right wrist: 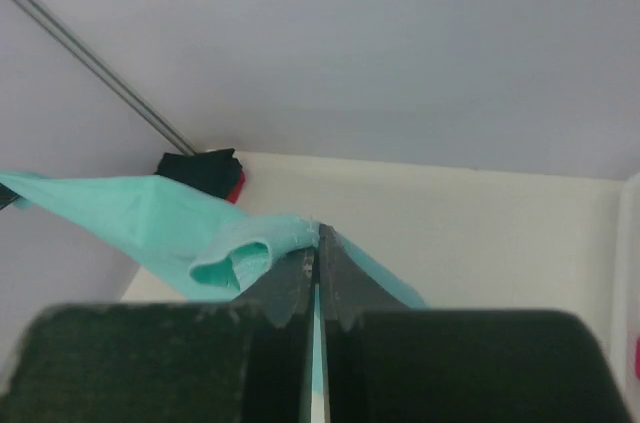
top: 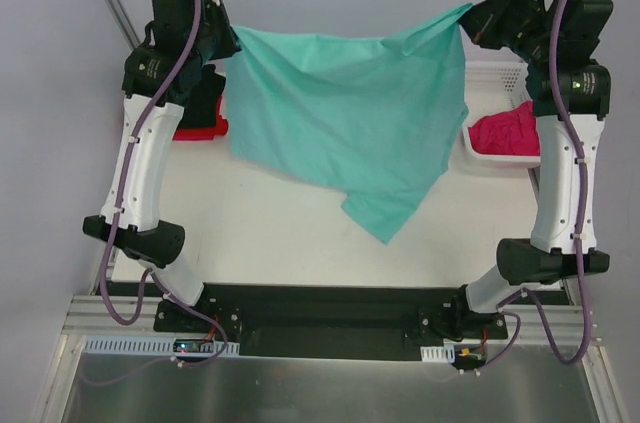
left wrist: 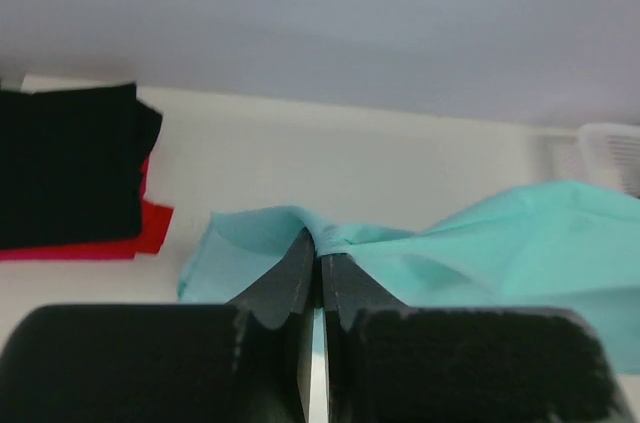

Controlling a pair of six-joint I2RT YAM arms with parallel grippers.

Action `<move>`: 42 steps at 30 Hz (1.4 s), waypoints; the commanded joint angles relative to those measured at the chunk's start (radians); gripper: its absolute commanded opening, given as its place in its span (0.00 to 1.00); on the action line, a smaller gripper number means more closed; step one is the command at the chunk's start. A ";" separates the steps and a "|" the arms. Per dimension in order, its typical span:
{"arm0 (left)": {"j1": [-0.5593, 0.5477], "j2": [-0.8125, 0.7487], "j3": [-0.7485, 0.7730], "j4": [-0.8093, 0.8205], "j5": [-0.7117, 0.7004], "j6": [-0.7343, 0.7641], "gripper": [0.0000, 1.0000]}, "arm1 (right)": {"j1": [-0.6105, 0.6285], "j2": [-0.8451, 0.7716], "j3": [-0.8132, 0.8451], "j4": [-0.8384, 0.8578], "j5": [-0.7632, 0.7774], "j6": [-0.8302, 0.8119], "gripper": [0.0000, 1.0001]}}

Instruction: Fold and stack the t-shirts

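Top external view: the teal shirt (top: 350, 113) hangs spread between the two raised arms, over the far half of the table (top: 280, 243). The left gripper (top: 232, 43) pinches the shirt's far left corner and the right gripper (top: 468, 15) pinches its far right corner. The right corner is held a little farther back than the left. The top edge sags slightly between them. From there the cloth drapes toward the near side and narrows to a pointed tip near the middle of the table, slightly right of centre. Whether that tip touches the table cannot be told.

In the left wrist view the jaws are closed tight, with a bunched fold of teal cloth caught at their tips. The right wrist view shows the same: jaws pressed together on a rolled edge of the shirt, the rest trailing off to the left.

A folded black shirt (left wrist: 65, 163) lies on top of a red shirt (left wrist: 150, 228) at the far left of the table, partly hidden behind the left arm from above. A pink shirt (top: 508, 133) lies crumpled in the white basket (top: 480, 158) at the far right, beside the right arm.
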 commanded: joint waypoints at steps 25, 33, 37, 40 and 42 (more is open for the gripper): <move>0.005 -0.671 -1.328 0.012 0.100 -0.371 0.00 | 0.489 -0.564 -1.276 -0.032 0.225 0.177 0.01; -0.043 -0.709 -1.251 -0.087 0.116 -0.375 0.00 | 0.516 -0.566 -1.170 -0.133 0.271 0.168 0.01; -0.052 -0.748 -1.262 -0.102 0.127 -0.389 0.00 | 0.522 -0.569 -1.169 -0.157 0.287 0.168 0.01; -0.061 -0.743 -1.254 -0.108 0.139 -0.394 0.00 | 0.536 -0.575 -1.187 -0.148 0.294 0.179 0.01; -0.073 -0.735 -1.248 -0.108 0.136 -0.401 0.00 | 0.542 -0.579 -1.196 -0.147 0.308 0.183 0.01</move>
